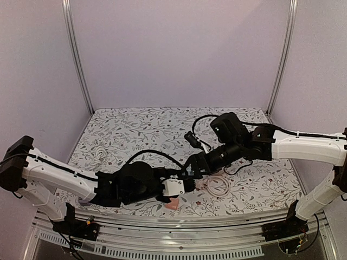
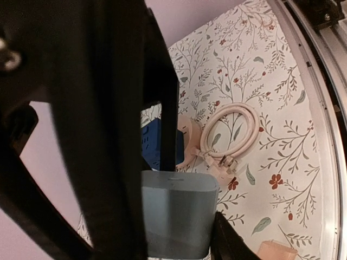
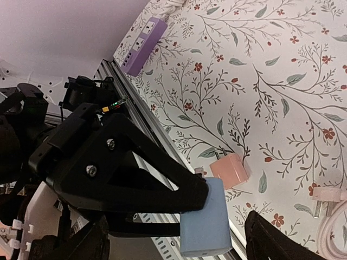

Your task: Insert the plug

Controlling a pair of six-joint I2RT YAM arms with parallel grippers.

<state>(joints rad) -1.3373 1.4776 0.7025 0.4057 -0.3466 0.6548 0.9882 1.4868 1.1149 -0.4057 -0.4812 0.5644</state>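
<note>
Lavender walls (image 1: 179, 54) and aluminium posts (image 1: 76, 54) close in a table (image 1: 135, 124) under a cloth printed with sprigs and red flowers. From above, the left arm (image 1: 59, 176) covers much of the near edge, so the purple power strip (image 3: 143, 43) shows clearly only in the right wrist view, lying beside the front rail.

The left gripper (image 1: 179, 187) is clamped on the pale blue plug (image 3: 203, 222) near the front edge, and the plug's prongs are out of sight. The right gripper (image 3: 184, 241) has its fingers spread wide on either side of that plug, not touching it.

A coiled pinkish cable (image 2: 230, 135) lies flat close by. A small pink charger (image 3: 230, 169) lies near the rail. A dark blue object (image 2: 154, 143) behind the left finger is too hidden to name.
</note>
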